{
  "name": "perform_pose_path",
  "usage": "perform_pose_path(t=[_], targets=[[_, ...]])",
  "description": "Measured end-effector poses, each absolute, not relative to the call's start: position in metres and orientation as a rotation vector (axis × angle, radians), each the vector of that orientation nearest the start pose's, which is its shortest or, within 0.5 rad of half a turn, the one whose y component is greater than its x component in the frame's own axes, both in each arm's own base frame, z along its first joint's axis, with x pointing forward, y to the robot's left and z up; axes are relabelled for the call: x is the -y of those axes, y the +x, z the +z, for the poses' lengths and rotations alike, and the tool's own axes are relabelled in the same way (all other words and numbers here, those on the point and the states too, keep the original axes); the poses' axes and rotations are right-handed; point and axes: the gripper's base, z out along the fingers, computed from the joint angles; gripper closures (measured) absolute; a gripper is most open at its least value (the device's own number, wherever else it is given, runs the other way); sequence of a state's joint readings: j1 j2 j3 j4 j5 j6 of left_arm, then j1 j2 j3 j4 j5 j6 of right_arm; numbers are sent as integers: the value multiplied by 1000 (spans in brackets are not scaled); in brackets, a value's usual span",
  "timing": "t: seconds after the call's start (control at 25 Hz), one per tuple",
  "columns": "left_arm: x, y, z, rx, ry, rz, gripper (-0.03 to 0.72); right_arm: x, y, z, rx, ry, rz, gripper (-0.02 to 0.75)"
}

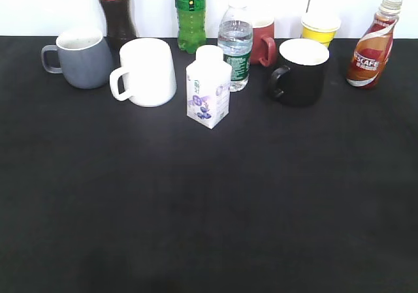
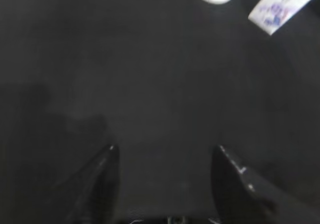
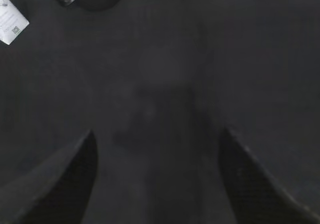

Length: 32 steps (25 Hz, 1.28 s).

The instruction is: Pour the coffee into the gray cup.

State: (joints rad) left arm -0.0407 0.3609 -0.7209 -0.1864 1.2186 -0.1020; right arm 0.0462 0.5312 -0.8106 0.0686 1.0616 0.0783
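The coffee bottle (image 1: 372,46) with its brown, red and white Nescafe label stands upright at the far right of the back row. The gray cup (image 1: 81,59), a blue-gray mug with its handle to the left, stands at the far left of that row. Neither arm shows in the exterior view. My left gripper (image 2: 165,148) is open and empty over bare black table. My right gripper (image 3: 156,131) is open and empty over bare black table too. Neither the coffee nor the gray cup shows in a wrist view.
On the black table (image 1: 209,201), between cup and coffee, stand a white mug (image 1: 145,71), a small white carton (image 1: 208,87), a water bottle (image 1: 235,45), a red mug (image 1: 263,42), a black mug (image 1: 300,71) and a yellow cup (image 1: 320,27). A cola bottle (image 1: 116,9) and a green bottle (image 1: 191,12) stand behind.
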Motion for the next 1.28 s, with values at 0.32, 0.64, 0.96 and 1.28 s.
perform_pose_path(t=[0.32,0.64,0.96,1.28], targets=[[7,31,285,-2376,29,-109,247,-1,35,276,-2279,-20,25,151],[7,39,279,-2319,82,-88,247,-3,35,276,-2277,-85,34,151],[7,39,279,-2319,82,-88,303,-4,35,276,-2276,-96,36,151],[7,36,280,-2297,81,-87,326,-4,33,276,-2261,-89,34,151]])
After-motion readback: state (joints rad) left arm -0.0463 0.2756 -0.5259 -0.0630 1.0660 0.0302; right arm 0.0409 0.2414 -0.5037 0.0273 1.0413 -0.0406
